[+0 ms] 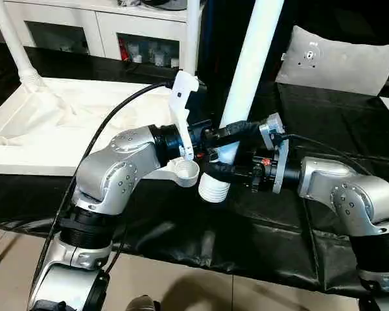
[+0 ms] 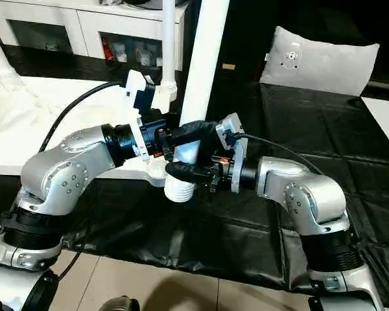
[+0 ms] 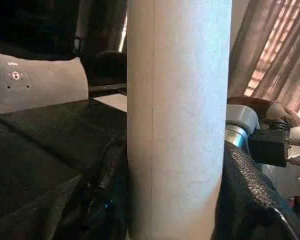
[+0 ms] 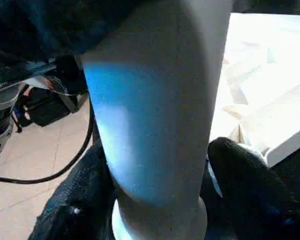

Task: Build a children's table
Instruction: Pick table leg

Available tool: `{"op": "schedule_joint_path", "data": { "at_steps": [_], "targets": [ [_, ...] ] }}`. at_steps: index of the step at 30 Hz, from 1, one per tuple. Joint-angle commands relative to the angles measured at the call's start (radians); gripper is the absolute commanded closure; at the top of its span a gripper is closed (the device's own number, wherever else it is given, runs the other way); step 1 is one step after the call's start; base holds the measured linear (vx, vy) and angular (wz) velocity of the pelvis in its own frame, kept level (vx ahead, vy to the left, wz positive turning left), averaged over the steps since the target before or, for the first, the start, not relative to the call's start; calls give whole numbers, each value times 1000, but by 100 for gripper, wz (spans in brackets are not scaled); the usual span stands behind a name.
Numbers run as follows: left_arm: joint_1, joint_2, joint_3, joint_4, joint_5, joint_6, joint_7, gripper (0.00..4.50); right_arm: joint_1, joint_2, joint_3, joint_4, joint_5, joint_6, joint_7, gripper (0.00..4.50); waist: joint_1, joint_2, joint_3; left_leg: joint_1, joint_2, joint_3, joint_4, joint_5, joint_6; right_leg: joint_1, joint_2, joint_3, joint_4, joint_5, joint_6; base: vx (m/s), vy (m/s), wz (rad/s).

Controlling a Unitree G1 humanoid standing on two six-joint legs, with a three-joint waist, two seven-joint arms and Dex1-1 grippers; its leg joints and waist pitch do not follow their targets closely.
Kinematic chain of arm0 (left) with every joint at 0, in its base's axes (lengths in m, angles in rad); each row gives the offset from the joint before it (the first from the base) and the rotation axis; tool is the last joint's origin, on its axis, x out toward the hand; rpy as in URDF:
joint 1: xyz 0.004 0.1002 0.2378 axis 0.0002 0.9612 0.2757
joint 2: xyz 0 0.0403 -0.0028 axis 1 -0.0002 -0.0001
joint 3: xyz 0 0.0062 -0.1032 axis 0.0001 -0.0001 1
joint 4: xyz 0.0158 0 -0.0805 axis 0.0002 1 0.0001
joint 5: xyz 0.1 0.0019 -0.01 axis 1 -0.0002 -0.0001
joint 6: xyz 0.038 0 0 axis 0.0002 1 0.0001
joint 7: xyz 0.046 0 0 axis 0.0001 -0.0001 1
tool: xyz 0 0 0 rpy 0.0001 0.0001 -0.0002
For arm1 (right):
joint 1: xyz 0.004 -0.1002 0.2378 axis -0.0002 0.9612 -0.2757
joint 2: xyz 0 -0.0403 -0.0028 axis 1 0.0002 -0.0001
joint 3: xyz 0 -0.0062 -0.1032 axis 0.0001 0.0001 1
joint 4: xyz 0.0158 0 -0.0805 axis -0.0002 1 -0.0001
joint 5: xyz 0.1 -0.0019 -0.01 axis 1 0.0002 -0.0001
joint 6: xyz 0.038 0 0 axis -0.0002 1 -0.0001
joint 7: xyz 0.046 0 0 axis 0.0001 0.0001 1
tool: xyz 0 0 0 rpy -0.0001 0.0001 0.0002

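Observation:
The children's table top (image 1: 45, 129) lies upside down on the black cloth, ribbed underside up. Its near corner socket (image 1: 187, 172) is open. A loose white leg (image 1: 253, 58) leans up and away, its ribbed screw end (image 1: 214, 189) hanging just beside that socket, not in it. My left gripper (image 1: 211, 141) is shut on this leg; in the left wrist view the leg (image 3: 177, 120) fills the gap between the black fingers (image 3: 250, 200). My right gripper (image 1: 230, 150) sits around the same leg (image 4: 155, 125) from the other side, close to its screw end.
Two more legs (image 1: 13, 45) (image 1: 193, 32) stand upright in the far corners of the top. A white cabinet (image 1: 104, 29) stands behind. A grey cushion (image 1: 337, 58) lies at the back right on the black cloth (image 1: 246, 233). Tiled floor lies below the near edge.

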Motion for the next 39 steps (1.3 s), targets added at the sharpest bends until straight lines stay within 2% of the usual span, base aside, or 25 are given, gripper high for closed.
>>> {"op": "schedule_joint_path", "data": {
  "at_steps": [1, 7, 14, 15, 18, 24, 26, 28, 31, 32, 33, 35, 37, 39],
  "targets": [
    [-27, -15, -13, -24, -3, -9, -16, 262, 5, 3, 15, 17, -19, 0, -8, 174, 0, -13, -87, 33, 12, 4, -55, -123, -27, 28, -59, 14, -74, -4, -193, 0, 0, 0],
    [-28, -24, 2, -18, -3, -2, 12, 262, 0, 10, 3, 33, -19, -3, -28, 239, 0, -13, -87, 33, 12, 4, -55, -121, -28, 28, -59, 13, -74, 3, -193, 0, 0, 0],
    [-33, -50, 42, -7, -12, 24, 73, 262, 2, 14, -6, 30, -12, 1, -31, 256, 1, -15, -89, 32, 11, 4, -54, -119, -30, 31, -59, 13, -72, 18, -196, 0, 0, 0],
    [-35, -57, 55, -5, -30, 37, 76, 206, 4, 14, -6, 28, -12, 3, -31, 258, 1, -15, -89, 32, 10, 4, -54, -120, -30, 30, -58, 13, -72, 19, -199, 0, 0, 0],
    [-38, -85, 98, -17, -94, 61, 94, 192, 17, 14, 2, 8, 0, 20, -28, 259, 3, -15, -88, 33, 11, 4, -53, -126, -31, 29, -59, 13, -73, 11, -209, 0, 0, 0],
    [-37, -124, 115, -51, -135, 77, 104, 142, 26, 18, 12, 11, -15, 10, -42, 259, 2, -18, -87, 33, 11, 4, -55, -136, -28, 29, -59, 13, -77, -6, -200, 0, 0, 0],
    [-38, -131, 115, -55, -139, 81, 107, 127, 28, 20, 15, 10, -23, 0, -48, 259, 3, -18, -86, 32, 12, 4, -55, -141, -30, 29, -61, 13, -79, -22, -196, 0, 0, 0],
    [-35, -143, 102, -68, -150, 92, 112, 108, 34, 56, 2, 15, -45, -53, -91, 259, 2, -18, -86, 32, 12, 4, -55, -140, -31, 28, -61, 13, -78, -26, -193, 0, 0, 0],
    [-24, -171, 91, -79, -163, 96, 128, 86, 25, 91, -20, 20, -36, -38, -141, 259, 0, -18, -86, 32, 12, 3, -56, -137, -31, 27, -60, 12, -78, -23, -194, 0, 0, 0],
    [-19, -183, 87, -84, -168, 99, 133, 73, 23, 95, -18, 18, -35, -32, -147, 259, 0, -14, -86, 33, 12, 3, -57, -138, -34, 26, -59, 12, -77, -22, -194, 0, 0, 0],
    [-15, -193, 84, -87, -167, 102, 137, 64, 24, 96, -9, 16, -44, -45, -146, 259, 1, -18, -87, 32, 11, 3, -56, -141, -34, 30, -60, 13, -79, -18, -190, 0, 0, 0],
    [-10, -205, 75, -89, -163, 103, 141, 58, 30, 94, 13, 12, -59, -66, -135, 259, 2, -14, -87, 32, 12, 2, -56, -139, -35, 28, -60, 13, -78, -14, -184, 0, 0, 0],
    [-8, -212, 70, -87, -159, 102, 144, 52, 36, 94, 26, 9, -67, -78, -130, 259, 2, -17, -86, 32, 11, 3, -57, -147, -37, 28, -60, 14, -81, -21, -177, 0, 0, 0],
    [-7, -215, 66, -88, -158, 101, 147, 27, 47, 109, 30, 9, -84, -101, -145, 259, 0, -15, -85, 31, 10, 2, -57, -153, -39, 27, -59, 13, -82, -32, -171, 0, 0, 0]
  ]
}}
